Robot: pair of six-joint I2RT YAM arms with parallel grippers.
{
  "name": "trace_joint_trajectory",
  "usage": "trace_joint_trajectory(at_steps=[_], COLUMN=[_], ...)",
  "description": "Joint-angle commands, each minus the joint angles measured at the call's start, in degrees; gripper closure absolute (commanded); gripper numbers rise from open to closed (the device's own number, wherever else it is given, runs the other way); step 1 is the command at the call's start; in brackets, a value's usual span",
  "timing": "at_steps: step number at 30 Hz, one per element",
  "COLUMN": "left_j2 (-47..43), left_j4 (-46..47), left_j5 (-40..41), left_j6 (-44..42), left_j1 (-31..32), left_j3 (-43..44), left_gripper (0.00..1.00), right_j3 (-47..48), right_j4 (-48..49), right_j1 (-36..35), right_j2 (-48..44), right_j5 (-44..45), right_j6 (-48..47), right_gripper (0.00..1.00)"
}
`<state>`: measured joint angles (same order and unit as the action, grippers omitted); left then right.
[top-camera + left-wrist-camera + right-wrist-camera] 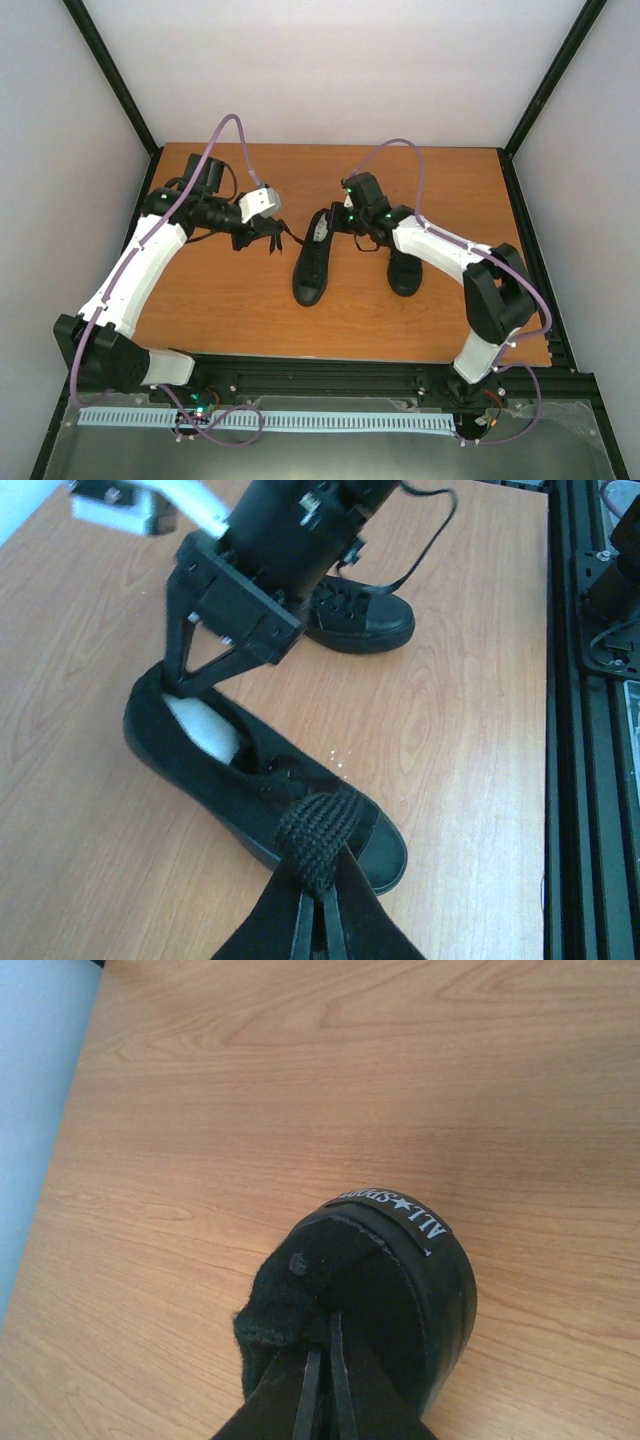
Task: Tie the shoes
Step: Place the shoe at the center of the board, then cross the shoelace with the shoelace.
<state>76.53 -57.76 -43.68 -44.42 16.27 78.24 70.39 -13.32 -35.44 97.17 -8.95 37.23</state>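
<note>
While the right gripper [322, 1325] is clamped on the heel of the middle shoe [312, 262], the left gripper [318, 885] pinches that shoe's lace [320, 830], out at its 10 o'clock in the top view. The shoe sits mid-table [230, 320], toe toward 6 o'clock. The second shoe [404, 272] lies near it at 3 o'clock, partly under the right arm.

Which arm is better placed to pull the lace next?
Left, probably: the left gripper is shut on the lace, while the right gripper pinches the heel of that shoe.
</note>
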Motion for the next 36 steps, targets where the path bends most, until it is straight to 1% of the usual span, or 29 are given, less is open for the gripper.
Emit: trace_joint_trajectory(at_steps=[1, 4, 7, 9, 10, 12, 13, 15, 20, 22, 24, 26, 29, 32, 34, 36], left_j2=[0.69, 1.02, 1.31, 1.73, 1.99, 2.59, 2.94, 3.74, 5.47, 6.1, 7.05, 8.04, 9.35, 9.96, 10.3, 10.46], left_j4=[-0.73, -0.61, 1.04, 2.57, 3.1, 3.98, 4.39, 5.77, 7.73, 8.28, 8.17, 7.54, 6.31, 5.21, 4.59, 4.35], left_j5=[-1.09, -1.38, 0.04, 1.26, 1.32, 1.36, 1.69, 3.95, 11.2, 13.35, 14.7, 16.09, 16.93, 16.2, 15.72, 15.56], left_j6=[1.74, 1.77, 2.3, 3.19, 3.37, 3.0, 2.49, 1.96, 1.08, 0.78, 0.56, 0.51, 0.9, 1.04, 1.11, 1.24], left_j1=[2.43, 3.98, 4.03, 4.03, 4.03, 4.04, 4.03, 4.1, 4.03, 4.02, 4.03, 4.03, 4.03, 4.03, 4.03, 4.02], left_j3=[2.85, 3.35, 2.77, 2.1, 1.88, 1.44, 1.2, 0.89, 0.45, 0.51, 1.27, 2.19, 3.75, 4.93, 5.34, 5.55], left_gripper=[0.99, 0.99, 0.99, 0.99, 0.99, 0.99, 0.99, 0.99, 0.99, 0.99, 0.99, 0.99, 0.99, 0.99, 0.99, 0.99], right_j3=[5.43, 9.79, 10.78, 11.69, 13.75, 18.53, 20.1, 19.23, 9.64, 5.83, 1.52, -2.78, -5.67, -4.6, -4.22, -3.1], right_j4=[2.9, -0.71, -1.73, -1.93, -3.36, -8.62, -10.96, -12.18, -8.39, -6.92, -3.4, 2.79, 10.2, 14.87, 18.74, 20.45], right_j1=[-0.5, -0.51, -0.49, -0.51, -0.51, -0.42, -0.3, 0.68, 4.79, 4.85, 4.79, 4.41, 2.89, 1.1, 0.99, 0.97], right_j2=[5.64, 10.34, 12.49, 14.08, 15.28, 18.55, 19.09, 17.28, 6.47, 2.0, -2.2, -5.97, -7.91, -6.27, -4.95, -3.22], right_j5=[-4.57, -6.48, -7.17, -10.15, -12.55, -16.08, -15.99, -14.3, -18.09, -20.54, -27.39, -32.33, -34.45, -34.64, -34.19, -33.77], right_j6=[1.22, -1.77, -3.39, -5.72, -7.45, -13.47, -15.87, -19.43, -28.6, -34.03, -38.48, -40.73, -42.64, -42.99, -41.82, -41.82], right_gripper=[0.97, 0.97, 0.97, 0.97, 0.96, 0.88, 0.82, 0.7, 0.45, 0.4, 0.38, 0.38, 0.38, 0.37, 0.37, 0.38])
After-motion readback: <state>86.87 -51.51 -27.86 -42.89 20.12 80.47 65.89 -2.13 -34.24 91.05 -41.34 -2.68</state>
